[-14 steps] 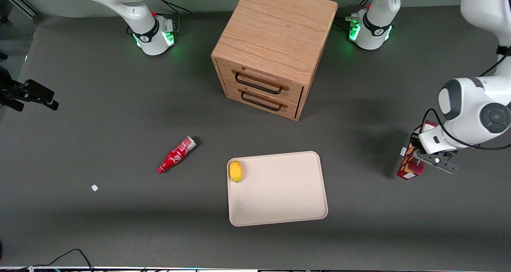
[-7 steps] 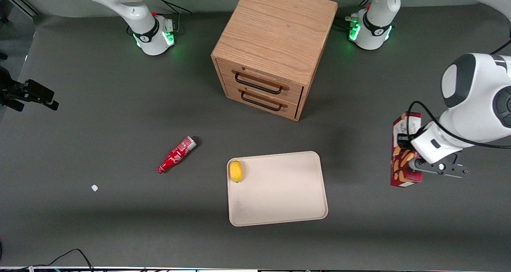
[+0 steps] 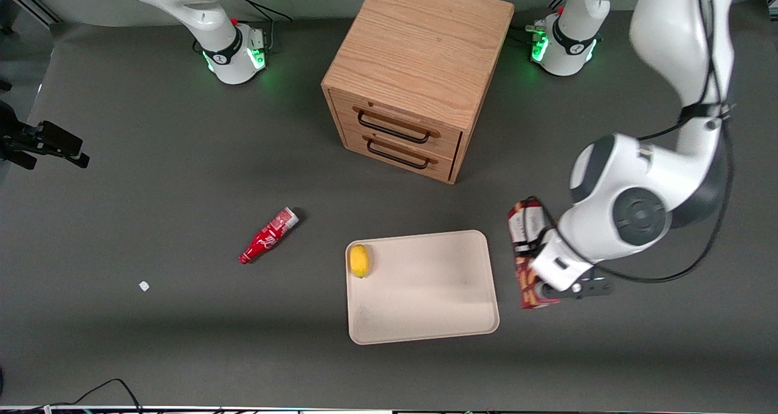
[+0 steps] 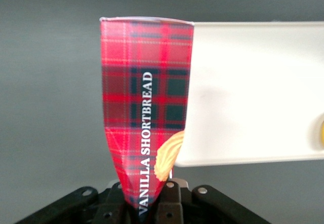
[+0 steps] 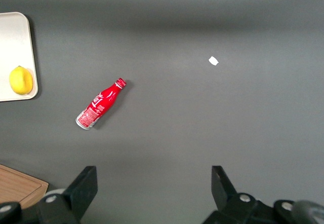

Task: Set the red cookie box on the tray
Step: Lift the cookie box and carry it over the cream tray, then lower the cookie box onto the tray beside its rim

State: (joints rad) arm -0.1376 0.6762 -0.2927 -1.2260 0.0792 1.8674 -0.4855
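The red cookie box [image 3: 526,253] is a long dark-red tartan box with cookie pictures. My left gripper [image 3: 543,273] is shut on it and holds it in the air just beside the tray's edge, toward the working arm's end of the table. In the left wrist view the box [image 4: 147,107] stands out from the gripper [image 4: 148,203], with its free end level with one corner of the tray [image 4: 253,92]. The beige tray [image 3: 425,292] lies flat on the table, nearer the front camera than the wooden cabinet.
A yellow lemon [image 3: 360,260] lies in the tray by its rim toward the parked arm. A small red bottle [image 3: 268,236] lies on the table farther toward the parked arm. The wooden two-drawer cabinet [image 3: 419,73] stands farther from the front camera. A small white scrap [image 3: 144,286] lies nearby.
My left gripper lifted the cookie box off the table and carried it from the working arm's end toward the tray, now hanging just beside the tray's edge.
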